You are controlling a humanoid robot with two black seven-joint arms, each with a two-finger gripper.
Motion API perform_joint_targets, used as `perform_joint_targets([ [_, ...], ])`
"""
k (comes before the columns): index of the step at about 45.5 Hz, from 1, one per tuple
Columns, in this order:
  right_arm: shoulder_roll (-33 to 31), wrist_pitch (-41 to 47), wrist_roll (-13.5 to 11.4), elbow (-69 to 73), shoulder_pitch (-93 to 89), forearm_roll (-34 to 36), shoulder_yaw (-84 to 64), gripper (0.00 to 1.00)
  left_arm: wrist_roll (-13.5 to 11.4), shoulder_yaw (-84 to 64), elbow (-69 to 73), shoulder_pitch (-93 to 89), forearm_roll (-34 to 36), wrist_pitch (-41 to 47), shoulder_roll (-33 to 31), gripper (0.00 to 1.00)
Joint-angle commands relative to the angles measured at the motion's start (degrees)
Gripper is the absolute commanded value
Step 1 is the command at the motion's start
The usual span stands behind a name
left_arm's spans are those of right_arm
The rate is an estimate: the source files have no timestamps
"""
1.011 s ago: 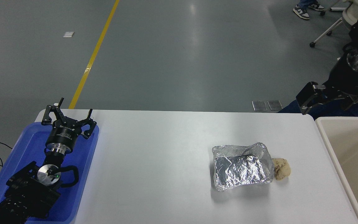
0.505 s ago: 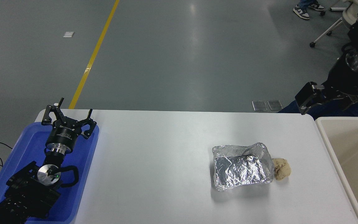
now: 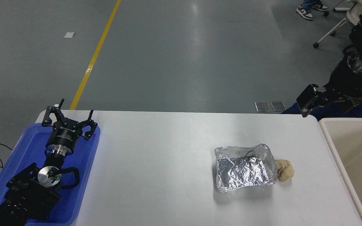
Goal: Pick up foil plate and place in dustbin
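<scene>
The foil plate (image 3: 243, 171), a wrinkled silver tray, lies flat on the white table (image 3: 156, 163) right of centre. The beige dustbin (image 3: 328, 135) stands at the table's right end, only partly in view. My right gripper (image 3: 306, 99) hangs in the air past the table's far right corner, well above and behind the foil plate and left of the dustbin's far corner. It holds nothing that I can see. My left gripper (image 3: 68, 115) is open and parked over the blue tray at the lower left.
A small tan doughy lump (image 3: 284, 170) touches the foil plate's right side. The blue tray (image 3: 83, 175) lies at the table's left end under the left arm. A person's shoes (image 3: 308, 9) and a wheeled chair base (image 3: 331, 31) are at the top right.
My right gripper has drifted slightly to the left. The foil plate, the lump and the left arm have not moved.
</scene>
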Motion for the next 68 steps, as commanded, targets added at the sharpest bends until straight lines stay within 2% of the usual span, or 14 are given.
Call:
perform_joint_targets([
  [1, 0.24, 0.0, 0.0, -0.53, -1.84, -0.01, 1.93, 1.0, 0.06, 0.0, 0.0, -0.08, 0.0, 0.0, 0.0, 1.0],
  [21, 0.32, 0.0, -0.17, -2.11, -16.77, -0.1, 8.36, 1.0, 0.06, 0.0, 0.0, -0.08, 0.0, 0.0, 0.0, 1.0],
  [28, 1.55, -13.61, -0.17, -2.11, -24.34, -0.01, 8.36, 1.0, 0.06, 0.0, 0.0, -0.08, 0.0, 0.0, 0.0, 1.0],
  [43, 2.35, -32.16, -0.26, -4.56, -36.29, -0.01, 10.9, 1.0, 0.06, 0.0, 0.0, -0.08, 0.0, 0.0, 0.0, 1.0],
  [50, 3.05, -34.63, -0.26, -10.89, -40.95, -0.01, 11.17, 1.0, 0.06, 0.0, 0.0, 0.0, 0.0, 0.0, 0.0, 1.0],
  [68, 9.81, -36.65, -0.17, -29.87, -55.8, -3.52, 12.4, 1.0, 0.06, 0.0, 0.0, -0.08, 0.0, 0.0, 0.0, 1.0],
])
